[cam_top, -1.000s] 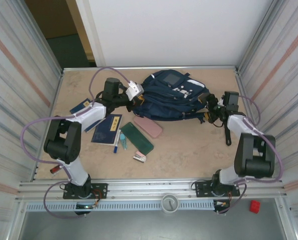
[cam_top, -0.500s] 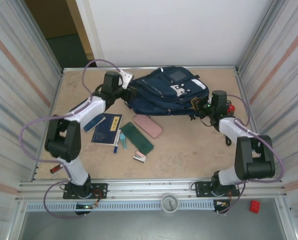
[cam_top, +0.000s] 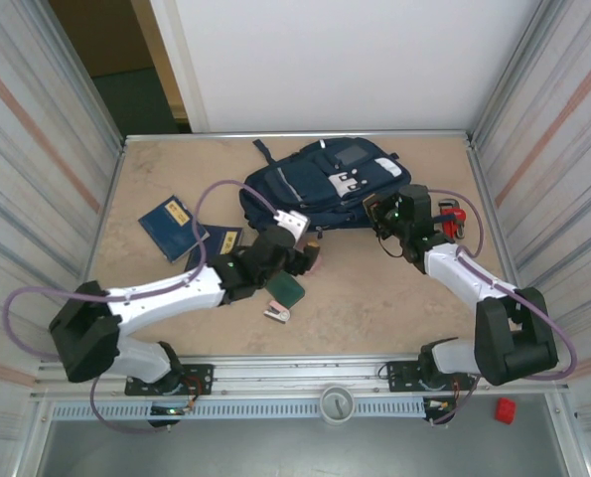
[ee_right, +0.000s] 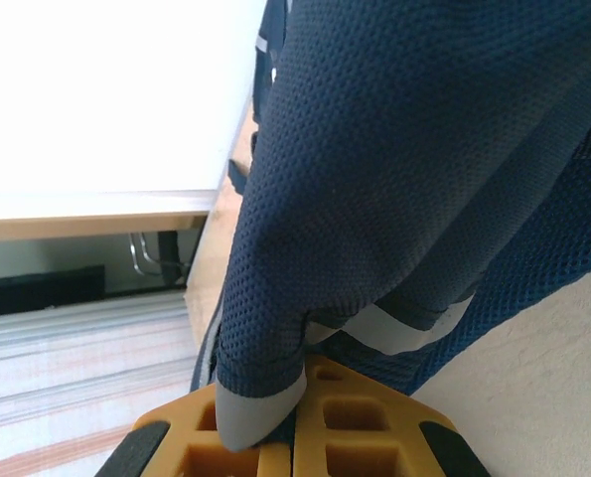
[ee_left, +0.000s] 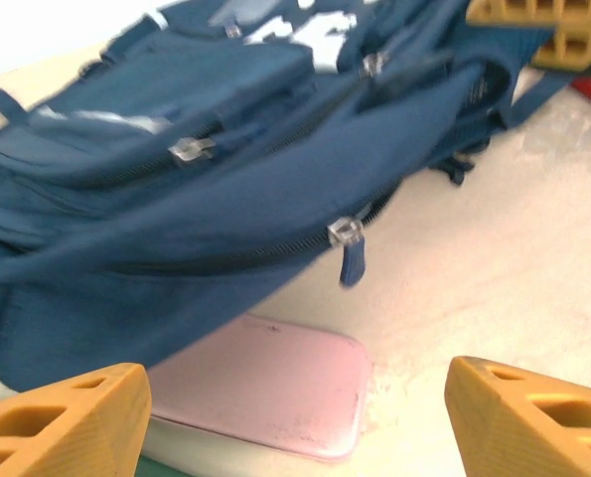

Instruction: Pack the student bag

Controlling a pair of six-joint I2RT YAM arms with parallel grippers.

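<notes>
The student bag [cam_top: 327, 184], a navy blue backpack with white patches, lies at the back middle of the table. My right gripper [cam_top: 380, 213] is at its right end. In the right wrist view this gripper [ee_right: 293, 437] is shut on a navy mesh strap of the bag [ee_right: 374, 149] with a grey edge. My left gripper [cam_top: 308, 254] reaches in front of the bag. From the left wrist it stands open [ee_left: 295, 422] over a pink case [ee_left: 265, 383] that lies against the bag's [ee_left: 225, 169] lower side. A zipper pull [ee_left: 350, 248] hangs just above the case.
A blue notebook [cam_top: 168, 220] lies at the left, and a second navy booklet [cam_top: 221, 240] is partly under the left arm. A green case [cam_top: 287, 289] and a small white item [cam_top: 276, 313] lie near the front. A red object [cam_top: 458, 215] sits beside the right arm.
My left gripper let go of the bag's left end, opened and swung to the middle over the pink case. My right gripper shut on the bag's strap, and the bag shifted.
</notes>
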